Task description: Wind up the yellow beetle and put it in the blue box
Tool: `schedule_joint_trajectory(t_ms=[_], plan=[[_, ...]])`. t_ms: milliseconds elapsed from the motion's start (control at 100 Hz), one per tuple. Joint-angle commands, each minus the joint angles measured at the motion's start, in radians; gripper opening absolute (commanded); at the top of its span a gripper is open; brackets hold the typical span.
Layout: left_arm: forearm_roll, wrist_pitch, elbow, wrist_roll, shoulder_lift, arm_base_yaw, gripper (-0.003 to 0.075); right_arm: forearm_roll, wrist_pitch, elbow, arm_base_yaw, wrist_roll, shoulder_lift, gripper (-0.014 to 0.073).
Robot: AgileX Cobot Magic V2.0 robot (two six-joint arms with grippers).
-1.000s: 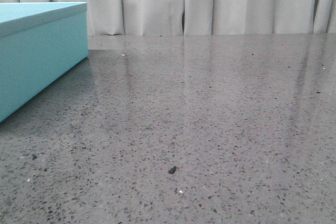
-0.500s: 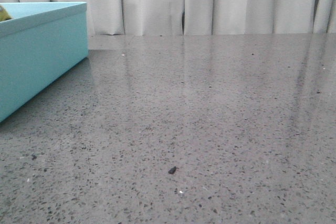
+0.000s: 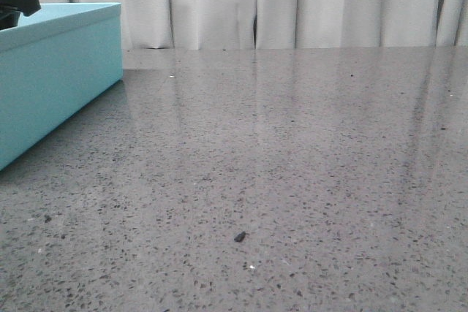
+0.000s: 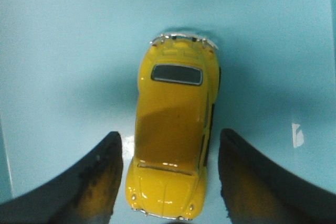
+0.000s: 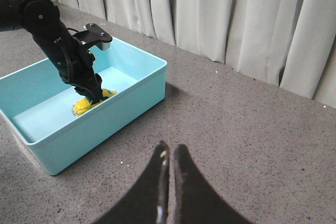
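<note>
Left wrist view looks down into the blue box (image 4: pixel 63 51), where the yellow beetle (image 4: pixel 176 150) sits on the floor between the spread fingers of the left gripper (image 4: pixel 170 182). Both fingers stand apart from the car, so it is let go. The box walls are far from the car. The right gripper (image 5: pixel 168 163) is pinched closed on nothing over the grey table (image 5: pixel 252 129).

Yellow beetle (image 4: pixel 173 145) upright on floor of open blue box (image 5: pixel 131 111)
</note>
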Motion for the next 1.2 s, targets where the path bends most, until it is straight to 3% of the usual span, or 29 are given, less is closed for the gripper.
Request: schedule_joint_trajectory(t_ms=[0,130,330,560,810,880,1190], plan=[[-0.001,-0.027,-0.031,-0.013,-0.063,0.003,0.0381,0.029,-0.054,-0.021,0.002,-0.006,-0.004,-0.0046],[-0.001,-0.079,-0.031,-0.013,-0.146,0.003,0.038,0.029,-0.051,-0.021,0.002,-0.006,-0.004,-0.0046],[-0.017,-0.306,0.03,-0.013,-0.43,0.001,0.0346,-0.018,-0.068,0.026,0.002,-0.022,-0.071,-0.0046],[-0.072,-0.484,0.413,-0.013,-0.864,0.001,0.0193,-0.018,-0.168,0.274,0.002,-0.186,-0.345,-0.0046],[-0.08,-0.697,0.813,-0.013,-1.325,-0.009,0.0036,-0.018,-0.347,0.447,0.002,-0.196,-0.598,-0.0046],[-0.08,-0.691,0.866,-0.013,-1.428,-0.007,-0.002,-0.018,-0.365,0.455,0.002,-0.196,-0.62,-0.0046],[-0.11,-0.634,0.902,-0.013,-1.517,-0.007,-0.0019,-0.018,-0.365,0.456,0.002,-0.196,-0.62,-0.0046]])
